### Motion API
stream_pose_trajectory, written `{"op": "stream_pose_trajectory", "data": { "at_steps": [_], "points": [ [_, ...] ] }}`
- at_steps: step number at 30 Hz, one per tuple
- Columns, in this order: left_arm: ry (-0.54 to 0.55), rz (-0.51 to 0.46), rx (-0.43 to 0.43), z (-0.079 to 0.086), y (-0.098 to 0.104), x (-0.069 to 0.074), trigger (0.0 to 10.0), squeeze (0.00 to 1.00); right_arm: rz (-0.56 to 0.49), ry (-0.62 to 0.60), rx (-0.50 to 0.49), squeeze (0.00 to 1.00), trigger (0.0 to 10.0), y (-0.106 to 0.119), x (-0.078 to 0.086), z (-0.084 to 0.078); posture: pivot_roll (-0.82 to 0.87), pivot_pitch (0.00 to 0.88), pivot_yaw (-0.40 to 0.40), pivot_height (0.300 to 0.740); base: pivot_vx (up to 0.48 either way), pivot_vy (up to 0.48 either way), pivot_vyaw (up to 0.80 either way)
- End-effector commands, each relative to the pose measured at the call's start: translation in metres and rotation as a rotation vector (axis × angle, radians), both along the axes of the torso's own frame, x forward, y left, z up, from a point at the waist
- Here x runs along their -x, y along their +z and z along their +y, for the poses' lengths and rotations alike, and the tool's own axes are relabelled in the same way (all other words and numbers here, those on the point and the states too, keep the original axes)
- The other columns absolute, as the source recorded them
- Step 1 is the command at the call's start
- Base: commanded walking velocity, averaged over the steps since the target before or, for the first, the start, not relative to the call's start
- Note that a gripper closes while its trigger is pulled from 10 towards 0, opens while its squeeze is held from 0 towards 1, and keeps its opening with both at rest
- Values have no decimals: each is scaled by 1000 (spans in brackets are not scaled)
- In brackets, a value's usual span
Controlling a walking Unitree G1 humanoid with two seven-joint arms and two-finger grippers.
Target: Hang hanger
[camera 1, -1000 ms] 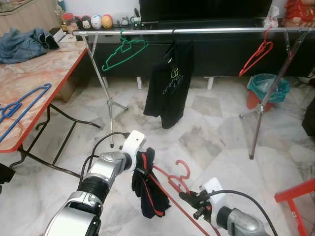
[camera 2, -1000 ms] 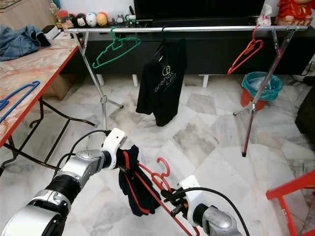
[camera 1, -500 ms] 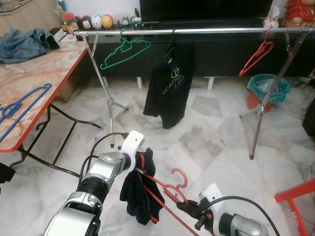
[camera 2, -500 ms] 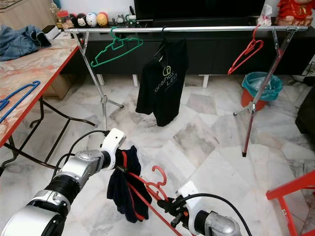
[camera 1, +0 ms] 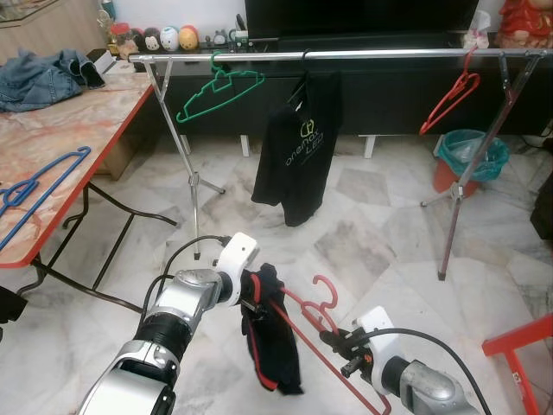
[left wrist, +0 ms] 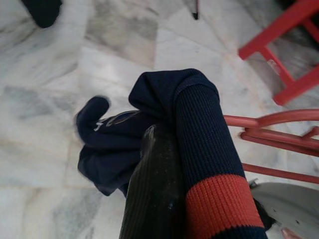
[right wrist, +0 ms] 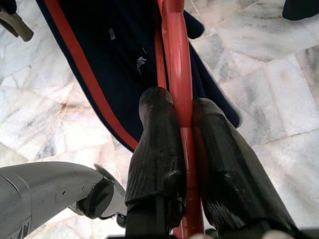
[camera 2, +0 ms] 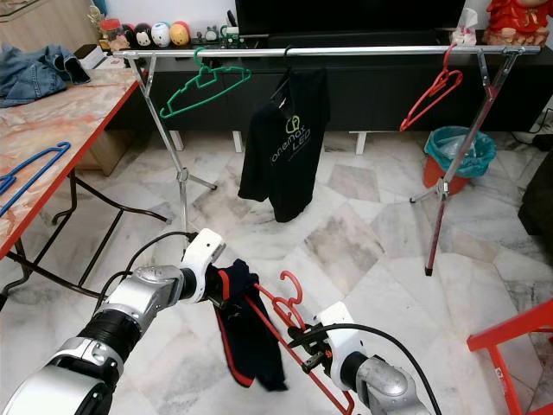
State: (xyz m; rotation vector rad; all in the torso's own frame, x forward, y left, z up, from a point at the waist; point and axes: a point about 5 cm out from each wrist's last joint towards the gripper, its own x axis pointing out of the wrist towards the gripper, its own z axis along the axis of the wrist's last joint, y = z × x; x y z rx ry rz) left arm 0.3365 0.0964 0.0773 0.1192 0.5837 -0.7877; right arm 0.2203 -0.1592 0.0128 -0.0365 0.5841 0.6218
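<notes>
My left gripper (camera 1: 253, 300) is shut on a navy garment with a red stripe (camera 1: 273, 348), which hangs from it low over the floor. In the left wrist view the cloth (left wrist: 199, 144) folds over one black finger (left wrist: 154, 199). A red hanger (camera 1: 304, 313) runs from the garment to my right gripper (camera 1: 339, 344), which is shut on its shaft (right wrist: 177, 64) between both fingers (right wrist: 154, 144). The hanger's hook points up. Farther ahead, a metal clothes rail (camera 1: 363, 54) carries a green hanger (camera 1: 220, 91), a black T-shirt (camera 1: 298, 156) and another red hanger (camera 1: 449, 99).
A red-edged marble table (camera 1: 60, 138) on the left holds a blue hanger (camera 1: 34, 190) and jeans (camera 1: 39, 78). A teal bin (camera 1: 471, 156) stands behind the rail's right leg. A red stool (camera 1: 518, 346) is at the near right. Marble floor lies between me and the rail.
The garment has swung right and now hangs longer. The red hanger and my right gripper have hardly moved. The rail and its load are unchanged.
</notes>
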Motion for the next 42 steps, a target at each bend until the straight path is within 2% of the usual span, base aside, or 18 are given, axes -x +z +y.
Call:
{"op": "stream_pose_trajectory", "data": {
  "at_steps": [1, 8, 14, 18, 20, 22, 23, 25, 27, 32, 34, 35, 36, 38, 39, 42],
  "points": [
    [-60, 12, 19, -4, 2, 5, 10000, 0, -13, -10, -16, 0, 10000, 2, -2, 1, -33, 32, 72, 740, 0, 0, 0],
    [-95, 11, 49, -10, 5, 8, 10000, 0, 21, 10, -54, 0, 10000, -1, 0, 6, -29, 33, 71, 740, 0, 0, 0],
    [-103, 14, 54, -12, 7, 9, 10000, 0, 91, 71, -98, 0, 10000, -8, 6, 14, -25, 33, 72, 740, 0, 0, 0],
    [-98, 17, 44, -12, 7, 10, 10000, 0, 81, 75, -96, 0, 10000, -9, 6, 13, -27, 35, 73, 740, 0, 0, 0],
    [-121, 27, 60, -15, 8, 12, 10000, 0, 57, 44, -88, 0, 10000, -9, 3, 10, -27, 35, 73, 740, 0, 0, 0],
    [-180, 46, 80, -20, 10, 18, 10000, 0, 7, -32, -67, 0, 10000, -8, -10, 5, -17, 34, 73, 740, 0, 0, 0],
    [-180, 46, 80, -20, 10, 18, 10000, 0, 7, -32, -67, 0, 10000, -8, -10, 5, -17, 34, 73, 740, 0, 0, 0],
    [-239, 79, 97, -22, 11, 27, 10000, 0, -75, -130, -63, 0, 10000, -1, -29, 1, -12, 33, 75, 740, 0, 0, 0],
    [-243, 83, 95, -22, 12, 28, 10000, 0, -88, -150, -72, 0, 10000, 1, -34, 1, -12, 33, 75, 740, 0, 0, 0],
    [-247, 80, 96, -18, 14, 30, 10000, 0, -150, -116, -126, 0, 10000, 13, -42, 7, -9, 33, 72, 740, 0, 0, 0],
    [-249, 82, 98, -19, 15, 31, 10000, 0, -163, -88, -185, 0, 10000, 17, -42, 12, -4, 33, 71, 740, 0, 0, 0],
    [-241, 74, 93, -19, 16, 31, 10000, 0, -152, -33, -259, 0, 10000, 21, -39, 18, -3, 33, 70, 740, 0, 0, 0],
    [-239, 73, 91, -19, 17, 31, 10000, 0, -149, -21, -273, 0, 10000, 21, -39, 19, -3, 33, 70, 740, 0, 0, 0],
    [-217, 65, 92, -20, 18, 29, 10000, 0, -138, 37, -286, 0, 10000, 25, -34, 19, -3, 30, 71, 740, 0, 0, 0],
    [-186, 48, 83, -20, 19, 25, 10000, 0, -122, 100, -276, 0, 10000, 27, -26, 16, -9, 28, 73, 740, 0, 0, 0],
    [-146, 31, 74, -19, 21, 21, 10000, 0, -106, 146, -285, 0, 10000, 30, -17, 13, -12, 26, 74, 740, 0, 0, 0]
  ]
}}
